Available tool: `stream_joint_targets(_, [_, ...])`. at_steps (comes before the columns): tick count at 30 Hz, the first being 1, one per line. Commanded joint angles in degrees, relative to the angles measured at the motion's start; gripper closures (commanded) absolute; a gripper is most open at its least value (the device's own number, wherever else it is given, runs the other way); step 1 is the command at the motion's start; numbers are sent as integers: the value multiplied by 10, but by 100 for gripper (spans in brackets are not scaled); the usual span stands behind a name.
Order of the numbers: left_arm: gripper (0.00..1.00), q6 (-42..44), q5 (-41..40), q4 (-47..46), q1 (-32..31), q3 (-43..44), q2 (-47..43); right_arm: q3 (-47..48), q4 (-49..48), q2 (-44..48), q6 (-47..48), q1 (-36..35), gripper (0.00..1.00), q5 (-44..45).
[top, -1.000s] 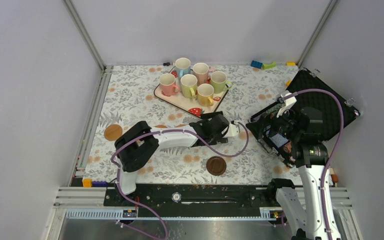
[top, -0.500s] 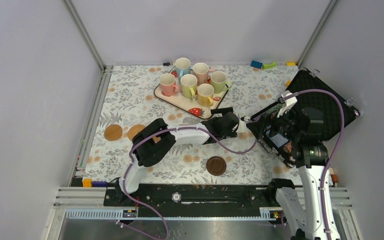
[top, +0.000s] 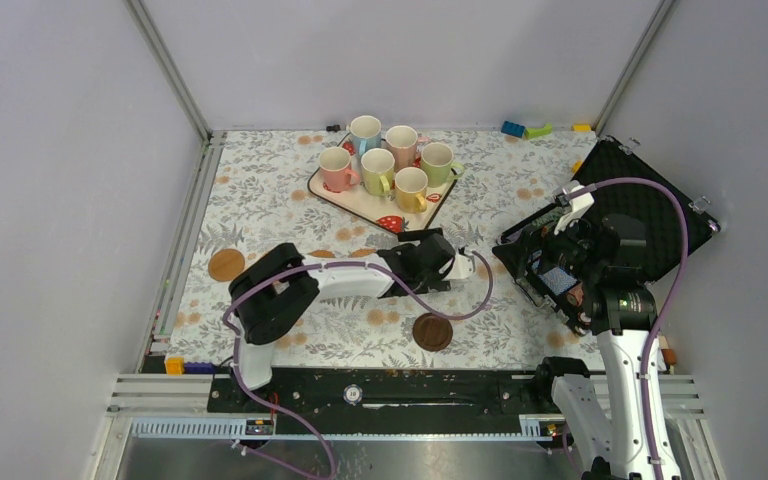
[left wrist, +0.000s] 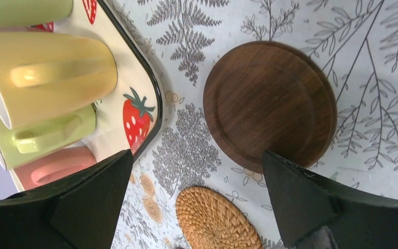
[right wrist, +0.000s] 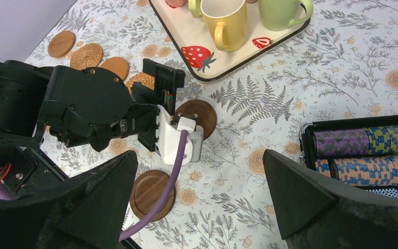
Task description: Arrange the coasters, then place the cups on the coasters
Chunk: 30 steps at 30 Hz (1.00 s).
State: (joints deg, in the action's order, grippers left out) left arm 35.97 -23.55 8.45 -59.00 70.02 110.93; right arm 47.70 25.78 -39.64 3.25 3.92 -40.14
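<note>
Six cups stand on the strawberry tray. My left gripper hangs open and empty over the cloth just in front of the tray. Ahead of its fingers lies a dark brown coaster, with a woven coaster below between them. From the right wrist I see that arm, a second dark brown coaster near the front edge, two tan coasters and a woven one at the left. My right gripper is open, high above the cloth.
A black case of striped poker chips lies open at the right under my right arm. Small toy bricks sit at the back edge. The left arm's purple cable hangs over the near dark coaster.
My left arm reached right half a second ago, uncovering a tan coaster, then drew back left over it. The right arm has not moved.
</note>
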Motion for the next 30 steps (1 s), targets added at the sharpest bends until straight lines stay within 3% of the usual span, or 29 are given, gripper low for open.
stream_joint_targets(1, [1,-16,1,8,7,-30,-20,2,-23,2,-5,3,0,-15])
stream_joint_targets(21, [2,-27,-20,9,49,-32,-2,1,-24,9,-10,9,2,-19])
stream_joint_targets(22, [2,-60,-19,9,49,-32,-3,1,-23,9,-10,9,2,-19])
stream_joint_targets(30, [2,-29,-21,10,50,-33,-6,1,-24,10,-10,10,2,-19])
